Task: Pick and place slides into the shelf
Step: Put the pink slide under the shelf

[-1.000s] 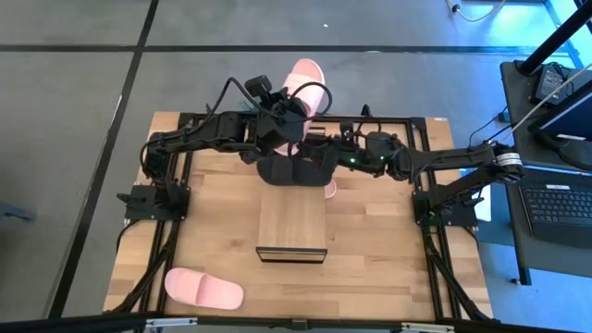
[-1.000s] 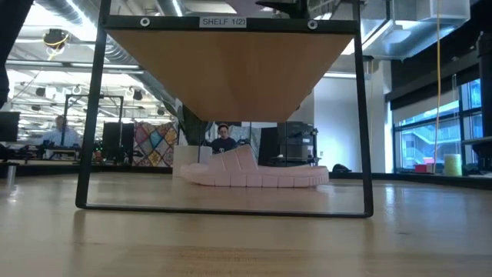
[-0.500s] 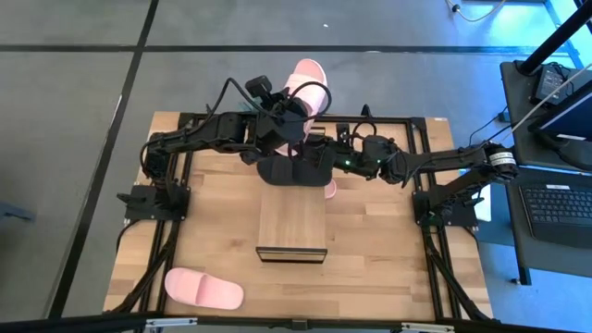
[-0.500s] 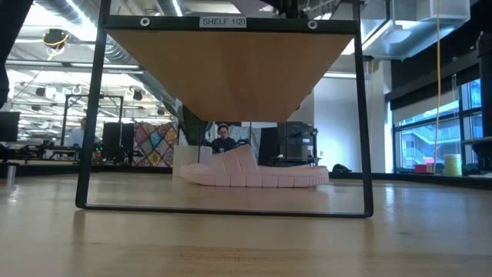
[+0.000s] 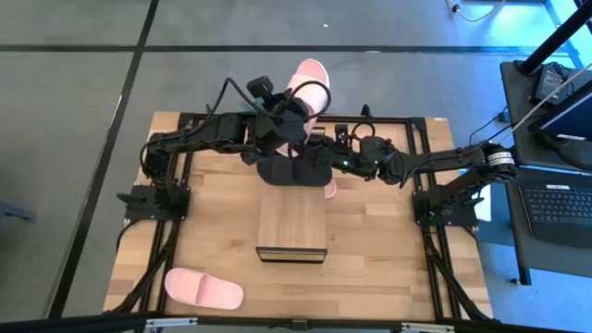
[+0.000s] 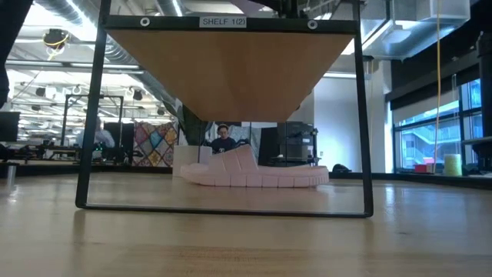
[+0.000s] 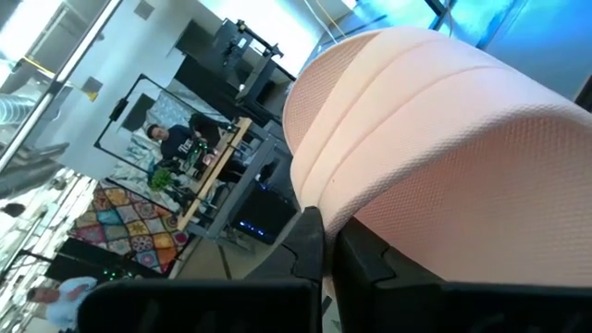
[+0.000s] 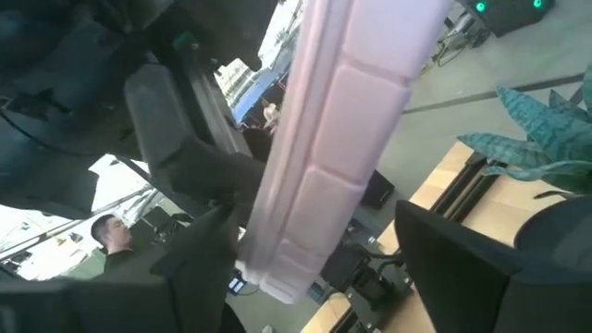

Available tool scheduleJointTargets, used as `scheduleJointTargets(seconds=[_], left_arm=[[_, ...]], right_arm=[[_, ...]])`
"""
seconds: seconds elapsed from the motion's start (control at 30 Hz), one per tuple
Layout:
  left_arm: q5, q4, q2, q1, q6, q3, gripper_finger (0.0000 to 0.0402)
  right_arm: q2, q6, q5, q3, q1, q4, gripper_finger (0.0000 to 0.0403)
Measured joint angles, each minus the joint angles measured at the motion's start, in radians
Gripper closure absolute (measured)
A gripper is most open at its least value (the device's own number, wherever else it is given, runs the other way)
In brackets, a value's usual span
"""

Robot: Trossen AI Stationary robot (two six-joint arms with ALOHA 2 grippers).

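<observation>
At the worktop's (image 5: 213, 231) far edge, the left pincer (image 5: 289, 106) is clamped on a pink slide (image 5: 308, 85) held up past the edge, its textured strap filling the left wrist view. The right pincer (image 5: 326, 148) sits just beside it with fingers spread either side of that slide's sole (image 8: 342, 139). Black slides (image 5: 294, 169) lie on the far end of the shelf (image 5: 292, 225), one pink slide (image 6: 254, 171) under it, and another (image 5: 203, 288) at the near left corner.
</observation>
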Motion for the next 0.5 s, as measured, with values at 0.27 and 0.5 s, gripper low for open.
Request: scheduleJointTargets(seconds=[0.27, 0.5], left_arm=[[-0.01, 0.0, 0.0, -0.019, 0.0, 0.0, 0.0401], [-0.034, 0.002, -0.002, -0.036, 0.001, 0.001, 0.04]], right_arm=[[0.0, -0.05, 0.017, 0.0, -0.001, 0.005, 0.023], [0.0, -0.098, 0.028, -0.001, -0.002, -0.002, 0.0314]])
